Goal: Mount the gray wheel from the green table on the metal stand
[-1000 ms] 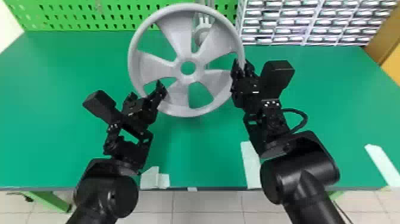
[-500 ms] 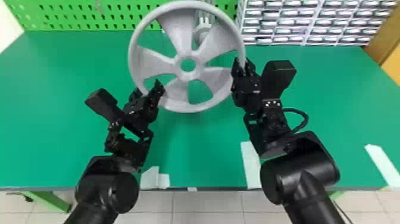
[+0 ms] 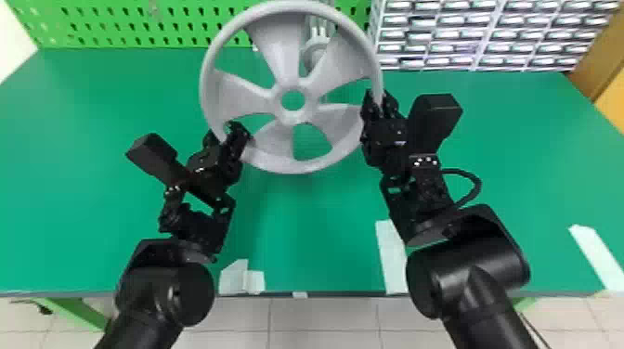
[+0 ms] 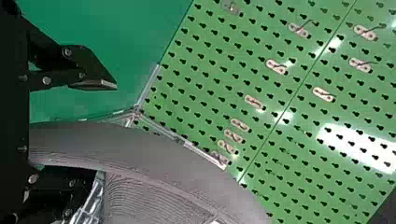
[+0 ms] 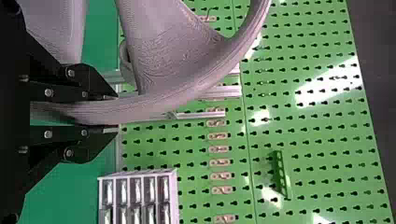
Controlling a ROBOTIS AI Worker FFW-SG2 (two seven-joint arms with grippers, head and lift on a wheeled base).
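ok so some white tape (image 3: 391, 260) is lying by the near edge of the green table (image 3: 315, 222). Past that, my left gripper (image 3: 226, 132) is sitting with its fingers apart, the rim of the gray wheel (image 3: 278, 51) running between them, and my right gripper (image 3: 380, 100) is clamping that rim on the right side. The wheel's hanging above the table, the metal stand (image 3: 315, 50) is peeking out behind its spokes, and a green pegboard (image 3: 139, 23) is standing at the back
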